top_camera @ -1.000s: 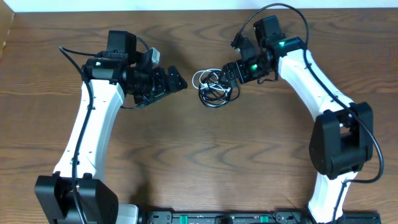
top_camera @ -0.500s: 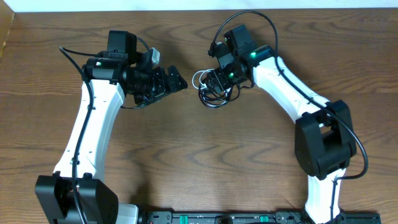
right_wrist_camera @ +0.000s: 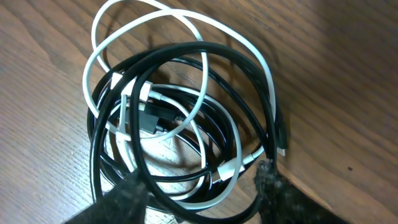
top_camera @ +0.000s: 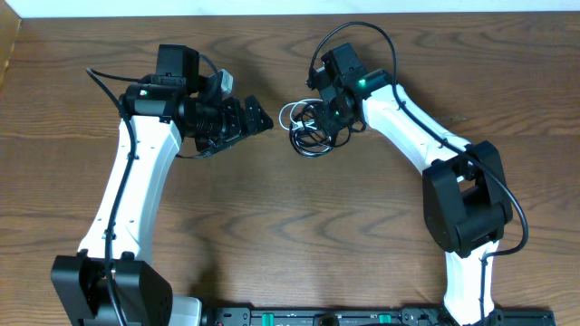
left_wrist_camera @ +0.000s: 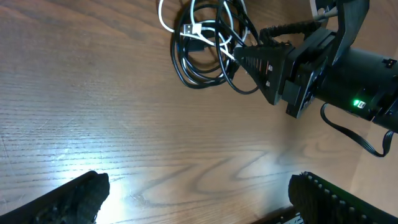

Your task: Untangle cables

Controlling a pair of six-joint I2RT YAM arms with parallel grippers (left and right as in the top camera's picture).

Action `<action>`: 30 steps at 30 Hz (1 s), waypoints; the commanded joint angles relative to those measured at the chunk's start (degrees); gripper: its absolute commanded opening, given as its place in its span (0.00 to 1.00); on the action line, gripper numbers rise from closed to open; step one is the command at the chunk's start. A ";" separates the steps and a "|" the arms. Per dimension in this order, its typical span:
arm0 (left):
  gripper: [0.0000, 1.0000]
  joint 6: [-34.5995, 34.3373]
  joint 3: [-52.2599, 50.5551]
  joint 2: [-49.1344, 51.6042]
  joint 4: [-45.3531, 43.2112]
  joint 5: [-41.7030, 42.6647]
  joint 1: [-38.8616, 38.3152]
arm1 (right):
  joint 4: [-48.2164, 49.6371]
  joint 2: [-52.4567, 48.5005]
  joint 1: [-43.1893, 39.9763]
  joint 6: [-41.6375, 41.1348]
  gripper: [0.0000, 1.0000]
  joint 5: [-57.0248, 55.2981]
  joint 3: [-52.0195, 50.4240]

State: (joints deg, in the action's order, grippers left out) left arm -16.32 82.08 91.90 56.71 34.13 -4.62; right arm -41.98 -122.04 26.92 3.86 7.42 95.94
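The tangled cables, black and white, lie heaped on the surface between the arms. The left fingers stand wide apart, short of them. The right fingers straddle the heap's edge, and I cannot tell whether they grip it.

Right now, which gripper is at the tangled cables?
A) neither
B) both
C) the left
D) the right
D: the right gripper has a finger on either side of the cables, while the left gripper stands open, off to the side and clear of them.
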 commanded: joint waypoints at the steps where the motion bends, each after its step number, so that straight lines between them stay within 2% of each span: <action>1: 0.98 0.13 -0.44 0.35 0.20 -0.37 -0.07 | -0.02 -0.24 0.07 1.11 0.36 0.72 -0.07; 4: 0.98 -0.13 -0.44 0.35 0.11 -0.33 -0.07 | 0.15 -0.24 0.17 1.11 0.26 3.02 -0.07; 6: 0.98 -0.83 -0.44 0.35 -0.85 -0.31 -0.07 | 0.46 -0.24 0.22 1.07 0.04 4.26 -0.07; 7: 0.98 -1.18 -0.44 0.35 -0.92 -0.31 -0.07 | 0.66 -0.24 0.20 0.90 0.01 4.76 -0.07; 9: 0.98 -5.16 -0.44 0.35 1.14 -0.11 -0.09 | 0.90 -0.15 0.17 0.61 0.01 7.74 0.22; 11: 0.98 -5.49 -0.44 0.35 5.90 -0.11 -0.07 | 0.35 1.70 -0.04 -3.15 0.01 9.73 2.29; 16: 0.98 -11.63 -0.44 0.35 6.29 -0.09 -0.09 | -0.72 8.81 -0.31 -8.76 0.01 9.73 6.69; 19: 0.98 -12.11 -0.44 0.35 6.03 -0.11 -0.09 | -0.57 13.73 -0.31 -11.76 0.01 9.70 7.91; 24: 0.98 -12.09 -0.44 0.35 6.03 -0.13 -0.24 | 7.26 25.55 -0.31 -19.96 0.01 9.70 8.39; 30: 0.98 -12.09 -0.44 0.37 5.60 -0.76 -0.24 | 17.40 35.39 -0.31 -20.13 0.01 9.66 8.39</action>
State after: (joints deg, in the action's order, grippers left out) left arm -27.99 82.00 91.94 62.54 34.13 -4.62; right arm -25.80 -89.93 26.89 -14.52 16.91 103.74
